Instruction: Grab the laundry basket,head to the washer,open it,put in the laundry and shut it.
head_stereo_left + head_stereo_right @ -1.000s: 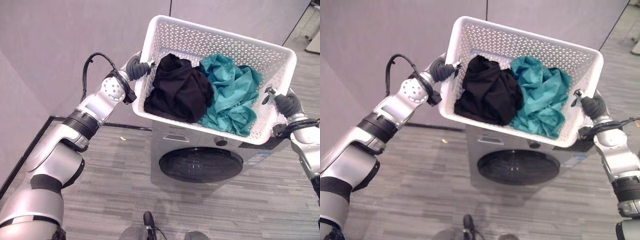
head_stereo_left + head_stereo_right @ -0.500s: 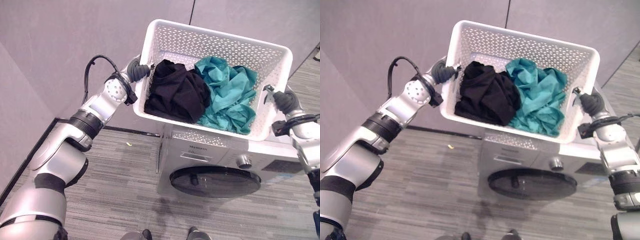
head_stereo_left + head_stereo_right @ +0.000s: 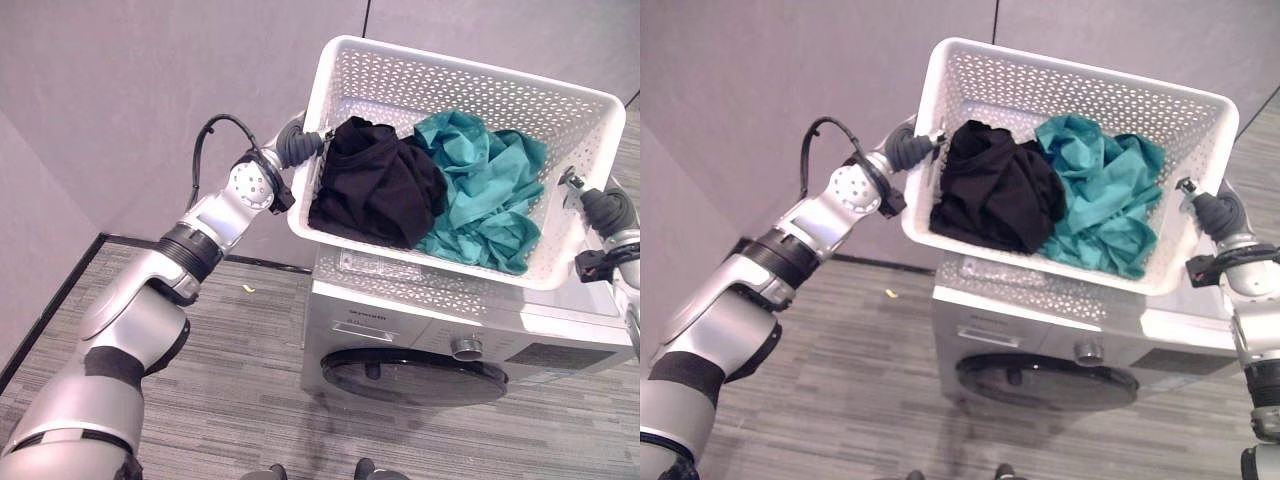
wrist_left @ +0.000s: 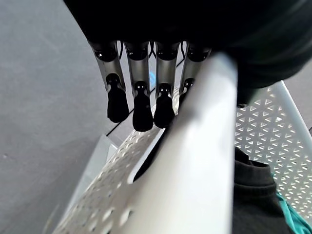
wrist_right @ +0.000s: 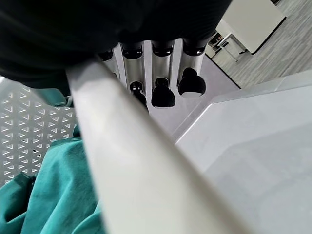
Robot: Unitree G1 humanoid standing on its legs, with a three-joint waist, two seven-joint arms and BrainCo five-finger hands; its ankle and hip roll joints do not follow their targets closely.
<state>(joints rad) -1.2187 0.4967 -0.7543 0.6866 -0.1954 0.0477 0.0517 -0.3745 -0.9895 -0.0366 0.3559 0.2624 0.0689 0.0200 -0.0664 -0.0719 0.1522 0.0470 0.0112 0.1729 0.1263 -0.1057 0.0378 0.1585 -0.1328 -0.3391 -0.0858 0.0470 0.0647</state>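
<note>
Laundry basket (image 3: 560, 262): white, held above the washer (image 3: 400, 340), black and teal laundry (image 3: 430, 195) inside. Left hand (image 4: 146, 97) and right hand (image 5: 163, 83) curled under its rims, apparently gripping. Fetching and approach looked done (door (image 3: 410, 375) closed); opening, loading, shutting remained.

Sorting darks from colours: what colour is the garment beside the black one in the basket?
Teal garment, clearest in the left eye view.
</note>
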